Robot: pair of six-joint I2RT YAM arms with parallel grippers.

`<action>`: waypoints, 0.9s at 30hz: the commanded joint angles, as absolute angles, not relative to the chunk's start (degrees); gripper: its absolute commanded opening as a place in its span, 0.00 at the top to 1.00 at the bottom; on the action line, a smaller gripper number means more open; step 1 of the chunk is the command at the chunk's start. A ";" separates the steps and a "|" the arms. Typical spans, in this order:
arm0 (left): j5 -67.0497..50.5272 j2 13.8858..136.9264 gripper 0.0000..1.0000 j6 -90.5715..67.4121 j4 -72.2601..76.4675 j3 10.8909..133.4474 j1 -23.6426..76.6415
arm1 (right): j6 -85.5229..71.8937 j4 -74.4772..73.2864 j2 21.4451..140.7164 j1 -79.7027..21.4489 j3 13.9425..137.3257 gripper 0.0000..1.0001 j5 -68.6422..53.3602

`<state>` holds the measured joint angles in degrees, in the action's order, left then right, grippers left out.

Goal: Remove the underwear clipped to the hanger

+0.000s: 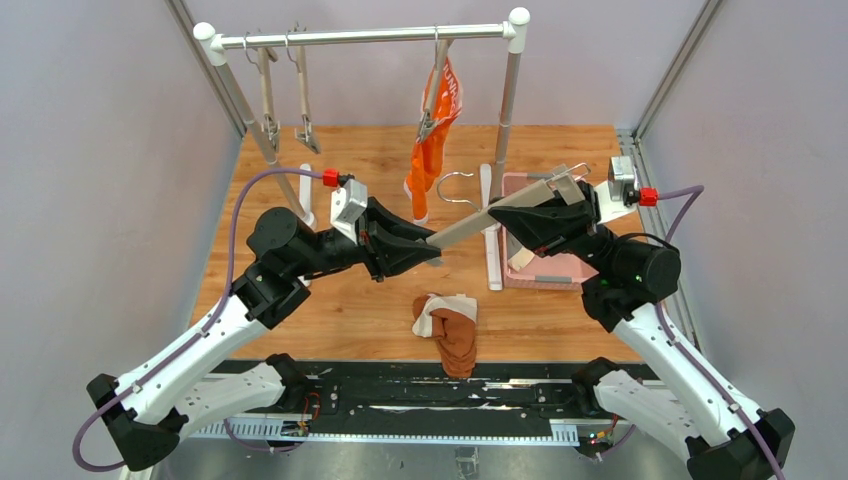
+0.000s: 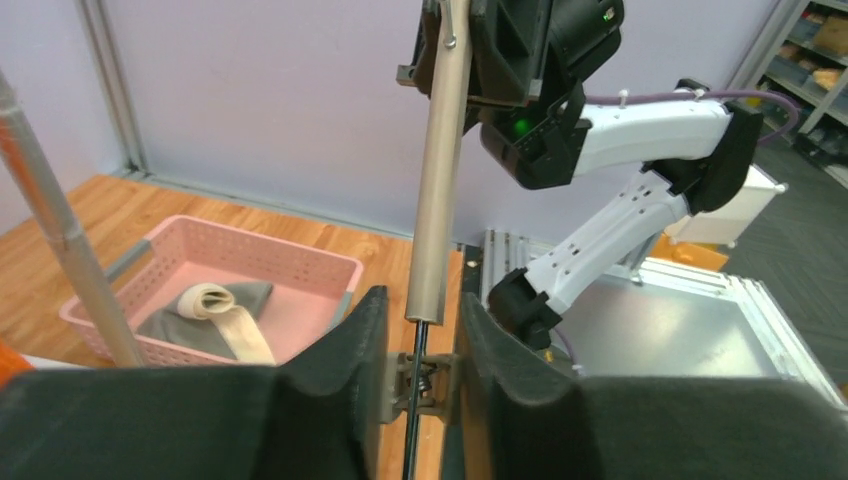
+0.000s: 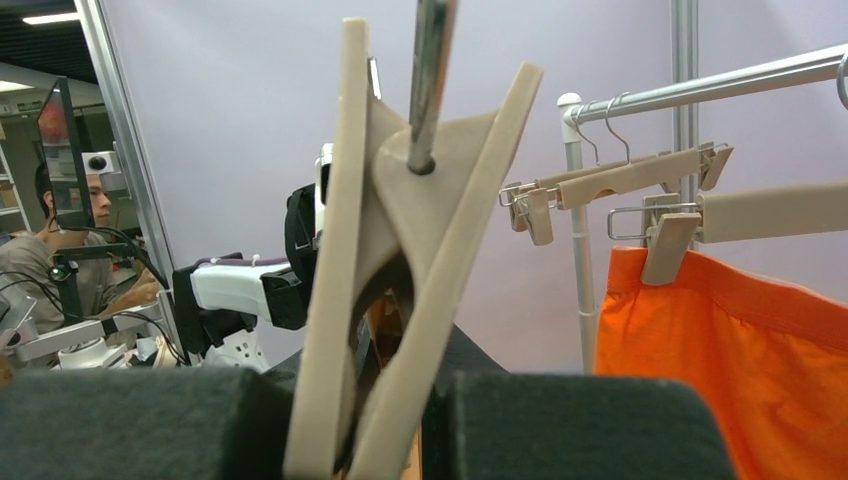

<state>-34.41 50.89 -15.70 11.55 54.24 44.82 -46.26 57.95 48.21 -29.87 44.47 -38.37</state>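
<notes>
My two grippers hold a bare beige clip hanger [image 1: 490,215] between them above the table. My left gripper [image 1: 428,243] is shut on the clip at its one end [image 2: 430,372]. My right gripper [image 1: 563,200] is shut on the clip at the other end [image 3: 400,250]. The rust-brown underwear [image 1: 458,340], with a pale band, lies on the table in front of the arms. The bright orange underwear [image 1: 432,150] hangs clipped to a hanger on the rack and shows in the right wrist view [image 3: 740,360]. The grey-beige underwear [image 2: 215,310] lies in the pink basket [image 2: 250,235].
The metal rack [image 1: 370,37] spans the back, with two empty clip hangers [image 1: 285,100] at its left. Its right post and white foot [image 1: 492,230] stand next to the pink basket [image 1: 560,272]. Grey walls close the sides.
</notes>
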 commanded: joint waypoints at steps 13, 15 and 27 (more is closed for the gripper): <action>-38.90 55.48 0.60 -16.74 12.22 61.75 45.18 | -45.45 59.62 48.78 -30.58 46.63 0.99 -39.09; -39.53 56.55 0.65 -16.96 12.22 62.02 45.18 | -45.44 59.59 48.86 -30.52 46.82 1.00 -39.26; -42.48 59.33 1.00 -17.47 12.13 63.75 45.18 | -45.79 59.70 49.57 -30.56 47.25 0.99 -39.67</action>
<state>-40.21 59.22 -16.82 10.83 61.54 44.80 -46.28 57.36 49.82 -29.89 44.86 -39.70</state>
